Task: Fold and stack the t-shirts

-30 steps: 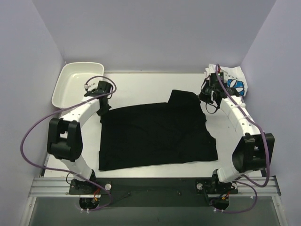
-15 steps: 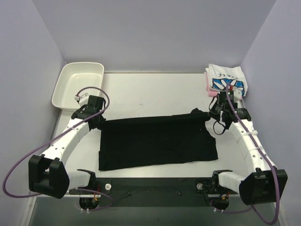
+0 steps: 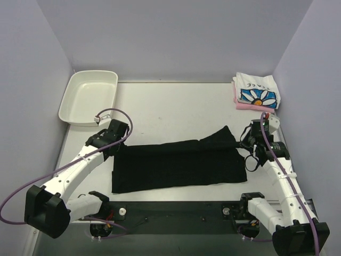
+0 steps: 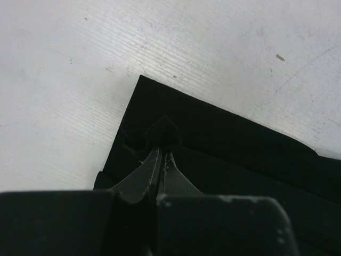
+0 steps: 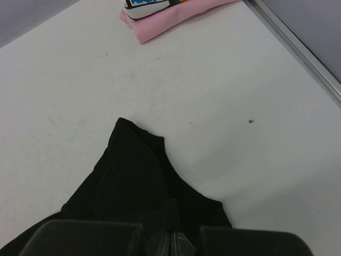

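Observation:
The black t-shirt (image 3: 176, 165) lies across the near half of the table as a wide band, its far part doubled over toward me. My left gripper (image 3: 118, 144) is shut on a pinch of cloth at the shirt's left corner (image 4: 160, 133); the fingertips (image 4: 162, 154) press together. At the right end, my right gripper (image 3: 243, 145) is shut on the black cloth (image 5: 138, 176), where a point of fabric sticks out toward the back. The folded white daisy t-shirt (image 3: 257, 92) rests on the folded pink t-shirt (image 3: 254, 105) at the back right.
A white plastic tray (image 3: 88, 96) sits at the back left corner. The pink and white stack (image 5: 170, 16) lies just beyond the right gripper. A metal rail (image 3: 176, 210) runs along the near edge, and purple walls close in both sides.
Both grippers have drawn the black shirt's far edge toward the near side, folding it over. The shirt is now a narrower band, and both arms have pulled back.

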